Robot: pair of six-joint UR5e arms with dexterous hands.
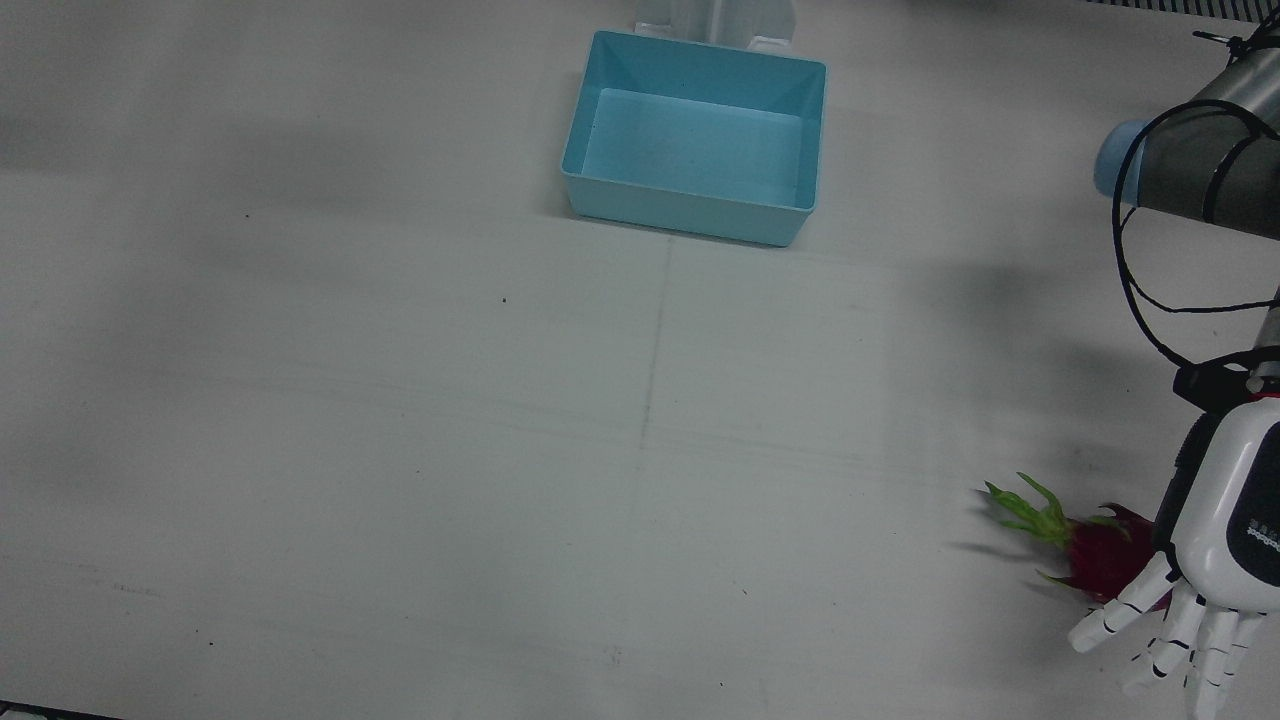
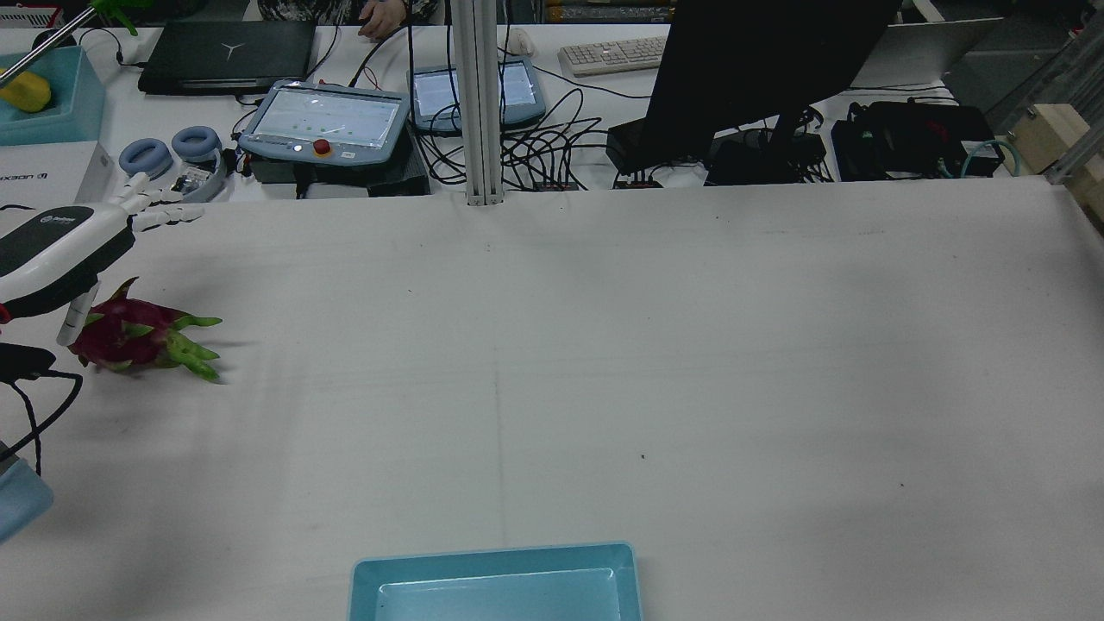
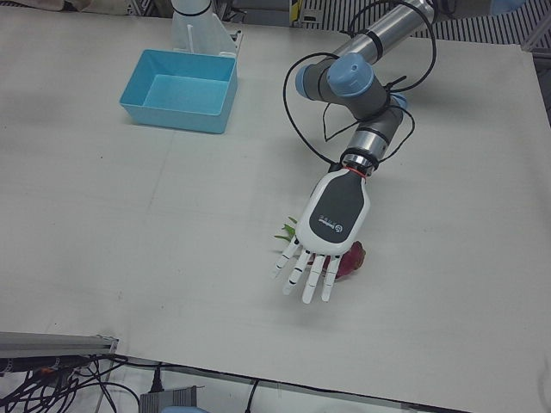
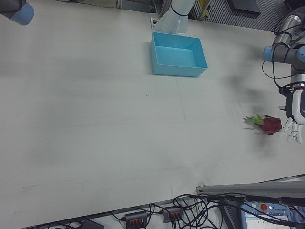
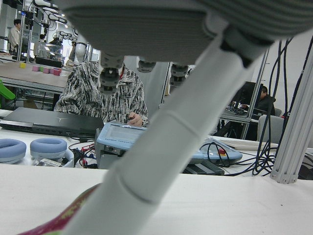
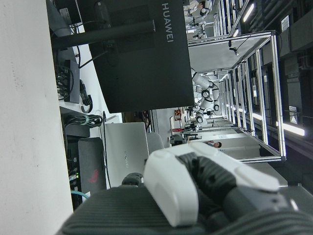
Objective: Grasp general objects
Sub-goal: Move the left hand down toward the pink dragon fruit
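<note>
Under the palm of the left hand (image 3: 325, 225), the dragon fruit (image 2: 129, 338) lies on the surface (image 1: 400, 450), leafy tips pointing away. The hand is released, spread flat, holding nothing. Closing off-centre could roll the fruit sideways out of reach. The right hand (image 6: 195, 196) seems curled, but I cannot tell.

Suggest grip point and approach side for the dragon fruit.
Probably the round red body of the dragon fruit, taken from above. It lies on its side on the table, its thin green leaves pointing toward the table's middle and giving poor purchase. The left robot hand hovers over it, fingers spread.
</note>
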